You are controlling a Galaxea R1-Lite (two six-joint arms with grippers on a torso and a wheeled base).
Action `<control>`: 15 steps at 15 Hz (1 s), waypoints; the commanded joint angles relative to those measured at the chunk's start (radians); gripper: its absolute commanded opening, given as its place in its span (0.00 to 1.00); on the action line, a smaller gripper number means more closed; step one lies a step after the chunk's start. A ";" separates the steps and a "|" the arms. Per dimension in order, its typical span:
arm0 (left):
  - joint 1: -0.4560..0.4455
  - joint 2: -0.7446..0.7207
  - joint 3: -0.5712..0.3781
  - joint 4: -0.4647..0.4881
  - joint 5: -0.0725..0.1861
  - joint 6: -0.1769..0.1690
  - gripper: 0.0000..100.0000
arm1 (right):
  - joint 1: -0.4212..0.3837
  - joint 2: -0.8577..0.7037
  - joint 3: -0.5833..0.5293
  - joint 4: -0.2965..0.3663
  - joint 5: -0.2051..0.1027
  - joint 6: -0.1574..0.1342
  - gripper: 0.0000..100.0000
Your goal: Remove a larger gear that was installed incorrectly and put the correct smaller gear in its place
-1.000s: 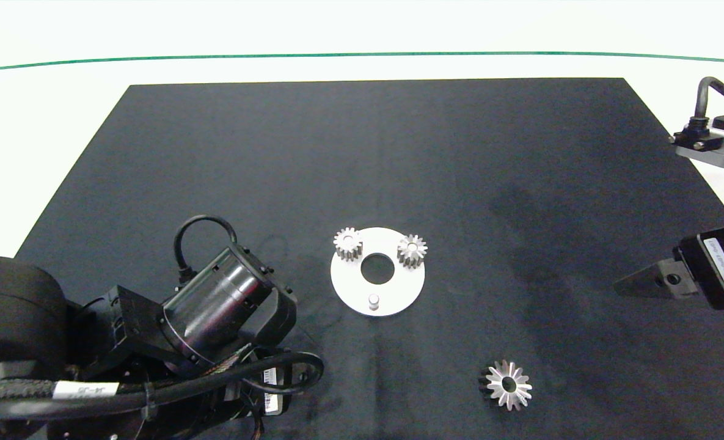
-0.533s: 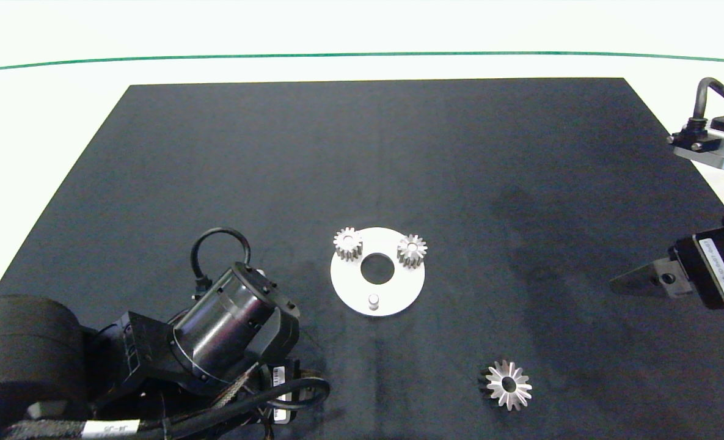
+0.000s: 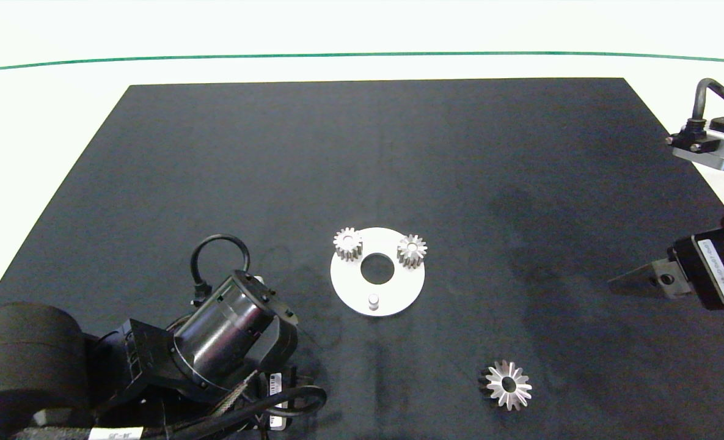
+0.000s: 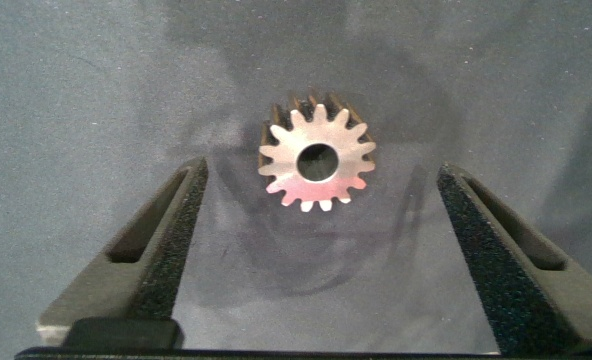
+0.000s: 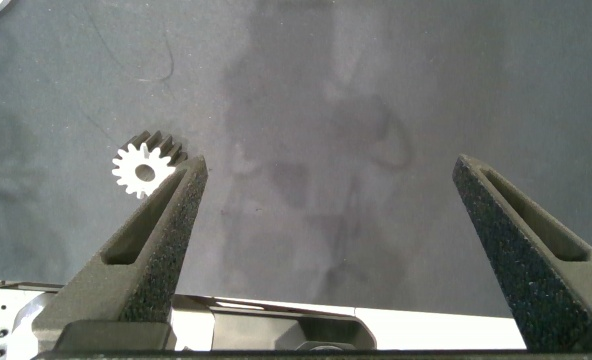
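Left gripper [image 4: 316, 250]: it hangs over the mat's near left part with its jaws spread wide and nothing held. The smaller gear [image 4: 317, 158] lies flat on the black mat [image 3: 362, 153] between the pads and a little beyond them.
Step in hand: judged as the pick-up of the replacement gear. To do it well, the arm should centre the gear between the two pads, come straight down, and close across the toothed rim rather than on the bore.
Larger gear [image 3: 508, 385]: it lies loose on the mat near the front edge, well apart from the plate (so the removal looks done).
White plate [image 3: 349, 287]: two small gears sit on its far pegs; the near peg [image 3: 373, 300] is bare and should receive the gear, bore lined up squarely.
Right gripper [image 5: 326, 250]: parked at the mat's right edge, fingers wide apart and empty.
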 commanded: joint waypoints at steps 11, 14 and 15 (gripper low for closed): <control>0.002 0.036 0.001 -0.017 0.092 -0.006 0.65 | 0.004 0.006 0.016 -0.010 -0.002 0.001 1.00; -0.004 0.021 0.001 -0.015 0.090 -0.006 0.59 | 0.005 0.006 0.018 -0.010 -0.016 0.000 1.00; -0.004 0.021 0.001 -0.014 0.090 -0.004 0.57 | 0.005 0.006 0.018 -0.010 -0.017 0.000 1.00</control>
